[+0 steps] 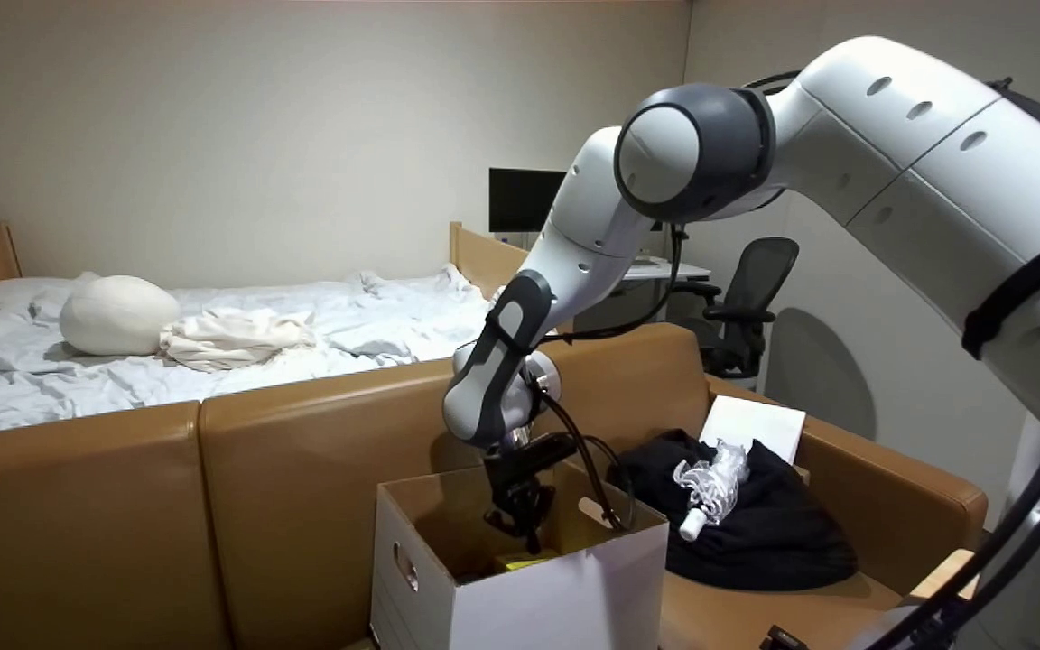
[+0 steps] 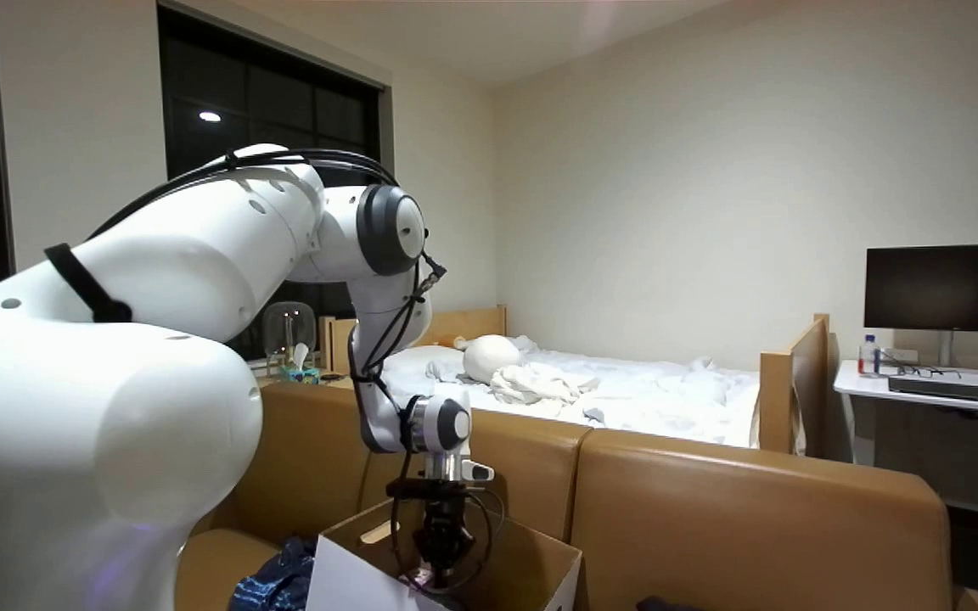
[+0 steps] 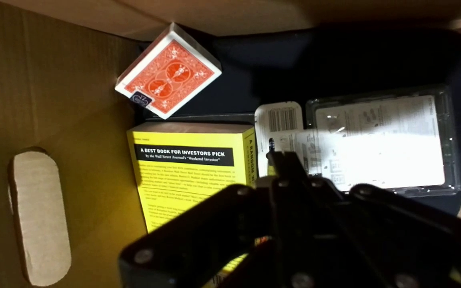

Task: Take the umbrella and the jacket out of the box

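Observation:
The black jacket [image 1: 768,546] lies in a heap on the sofa seat, outside the box. On top of it rests the umbrella [image 1: 717,487], folded, crinkled and clear-silver with a white handle. Beside them stands the open box [image 1: 565,605], also seen in an exterior view by its white side [image 2: 349,573]. My gripper [image 1: 533,544] reaches down inside it. In the wrist view the fingertips of my gripper [image 3: 284,153] meet, with nothing seen held between them. They hang over a thin pen-like thing [image 3: 271,145], partly hidden; touching or not, I cannot tell.
Inside the box are a yellow book [image 3: 186,172], a red card deck [image 3: 170,76] and a clear plastic package [image 3: 382,140] on a dark navy surface. Cardboard walls [image 3: 90,192] stand close around. Behind rises the sofa backrest [image 1: 321,469]. A shiny dark-blue thing [image 2: 277,581] lies beside the box.

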`<state>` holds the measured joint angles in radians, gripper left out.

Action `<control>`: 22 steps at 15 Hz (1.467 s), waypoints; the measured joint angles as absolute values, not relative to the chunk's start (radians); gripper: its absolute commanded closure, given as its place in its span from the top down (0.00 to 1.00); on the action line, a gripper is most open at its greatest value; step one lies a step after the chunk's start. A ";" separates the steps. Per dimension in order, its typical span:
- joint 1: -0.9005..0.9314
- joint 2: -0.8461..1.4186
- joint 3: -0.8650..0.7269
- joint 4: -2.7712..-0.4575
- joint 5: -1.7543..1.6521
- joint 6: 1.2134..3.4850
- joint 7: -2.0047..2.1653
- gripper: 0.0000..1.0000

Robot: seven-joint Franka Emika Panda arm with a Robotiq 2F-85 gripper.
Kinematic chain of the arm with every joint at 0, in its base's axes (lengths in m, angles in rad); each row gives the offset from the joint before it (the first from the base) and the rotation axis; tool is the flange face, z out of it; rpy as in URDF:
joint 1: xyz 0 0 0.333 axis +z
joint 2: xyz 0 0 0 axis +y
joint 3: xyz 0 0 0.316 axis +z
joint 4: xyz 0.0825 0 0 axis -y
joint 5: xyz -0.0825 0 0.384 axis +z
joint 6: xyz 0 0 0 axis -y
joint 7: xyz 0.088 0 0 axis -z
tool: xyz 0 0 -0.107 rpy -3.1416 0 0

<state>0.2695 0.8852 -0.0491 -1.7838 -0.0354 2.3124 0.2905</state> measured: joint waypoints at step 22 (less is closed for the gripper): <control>0.320 1.160 -0.079 -1.486 -0.054 2.429 0.357 1.00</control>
<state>0.3204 1.1599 -0.0789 -1.4863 -0.0541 2.4291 0.3568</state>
